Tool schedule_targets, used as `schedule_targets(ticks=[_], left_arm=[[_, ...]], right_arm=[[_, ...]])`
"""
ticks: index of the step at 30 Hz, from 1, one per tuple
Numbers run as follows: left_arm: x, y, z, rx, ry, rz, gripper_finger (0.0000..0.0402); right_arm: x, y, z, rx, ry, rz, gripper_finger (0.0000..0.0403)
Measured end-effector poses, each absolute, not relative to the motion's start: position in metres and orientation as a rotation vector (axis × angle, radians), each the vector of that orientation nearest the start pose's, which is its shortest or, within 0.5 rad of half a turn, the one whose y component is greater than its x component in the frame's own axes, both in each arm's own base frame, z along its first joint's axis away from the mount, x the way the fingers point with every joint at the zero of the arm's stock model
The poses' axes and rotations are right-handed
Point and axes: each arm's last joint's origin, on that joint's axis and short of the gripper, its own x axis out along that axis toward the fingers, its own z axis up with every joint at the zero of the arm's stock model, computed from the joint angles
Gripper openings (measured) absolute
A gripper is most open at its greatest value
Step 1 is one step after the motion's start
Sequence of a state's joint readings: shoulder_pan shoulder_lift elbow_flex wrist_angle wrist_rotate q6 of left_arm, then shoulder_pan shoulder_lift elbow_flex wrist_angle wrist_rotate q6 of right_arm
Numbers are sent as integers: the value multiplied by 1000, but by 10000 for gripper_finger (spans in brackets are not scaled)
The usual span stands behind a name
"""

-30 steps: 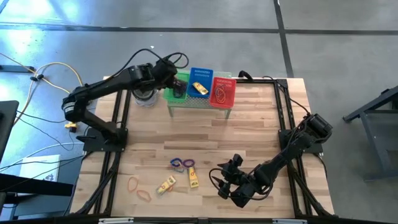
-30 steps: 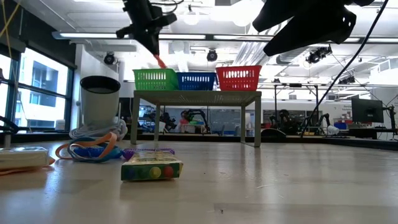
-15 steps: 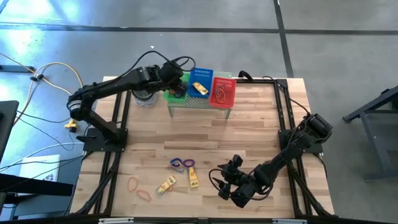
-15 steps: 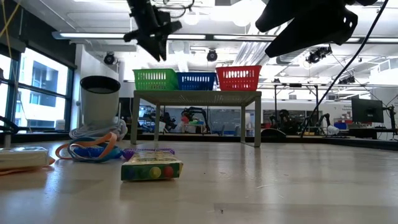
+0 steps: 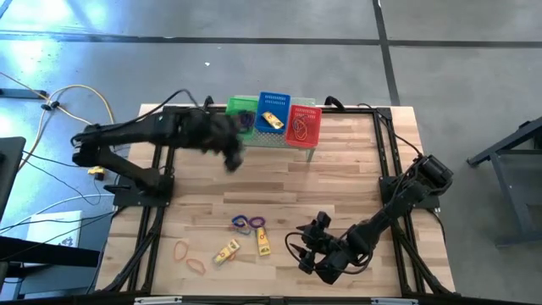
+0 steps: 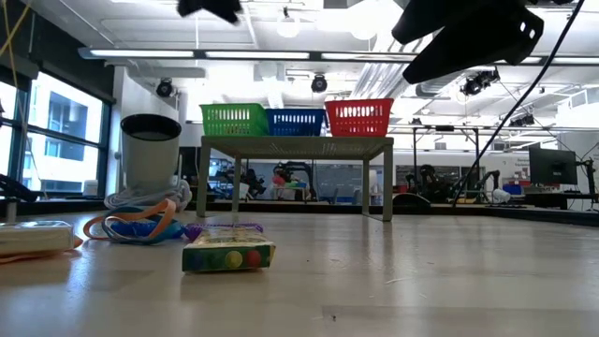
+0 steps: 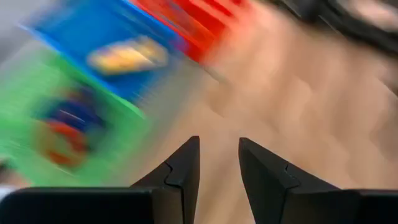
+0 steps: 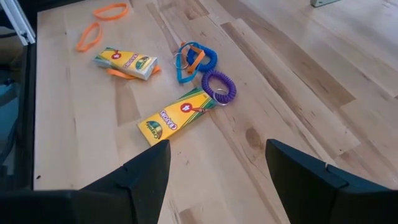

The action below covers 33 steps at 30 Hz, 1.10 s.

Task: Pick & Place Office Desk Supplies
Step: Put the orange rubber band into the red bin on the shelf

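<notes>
The left gripper [image 5: 230, 158] has released into the green mesh plastic basket [image 5: 240, 111] and withdraws, fingers apart, empty. Yellow crayon boxes [image 8: 180, 116] and orange band loops [image 8: 90, 37] remain on the table. The right gripper [image 8: 217, 174] waits, fingers apart.

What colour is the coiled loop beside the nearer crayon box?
Purple coiled loop, clearest in the right wrist view.

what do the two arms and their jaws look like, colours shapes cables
Both arms are dark, near black, built of slim jointed segments on black frame bases at the table's sides. The left gripper has two flat, wedge-shaped black jaws with angular stepped edges. The right gripper has wider, matte black slab-like jaws. Loose black cables loop around the right arm's wrist and run along the left arm. No markings are readable.
</notes>
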<state>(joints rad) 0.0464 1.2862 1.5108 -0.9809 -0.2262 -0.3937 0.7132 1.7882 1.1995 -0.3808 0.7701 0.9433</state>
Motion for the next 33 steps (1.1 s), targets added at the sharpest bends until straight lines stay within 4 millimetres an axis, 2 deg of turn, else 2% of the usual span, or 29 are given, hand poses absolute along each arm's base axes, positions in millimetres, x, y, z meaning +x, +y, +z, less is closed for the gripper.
schedule_targets(ticks=[4,9,15,23,30,33], left_arm=[[226,-23,395,-393,893,197,106],[210,-68,381,-459,1083,173,106],[196,-111,352,-590,1145,352,106],[174,-142,295,-813,1289,640,106],[161,-171,265,-843,1332,742,106],[156,-182,256,-879,1345,840,106]], right_arm=[[289,224,202,257,602,-359,252],[290,225,204,283,590,-344,252],[292,226,205,300,576,-337,252],[292,225,205,290,577,-337,252],[296,221,206,244,576,-331,252],[300,218,206,221,575,-331,252]])
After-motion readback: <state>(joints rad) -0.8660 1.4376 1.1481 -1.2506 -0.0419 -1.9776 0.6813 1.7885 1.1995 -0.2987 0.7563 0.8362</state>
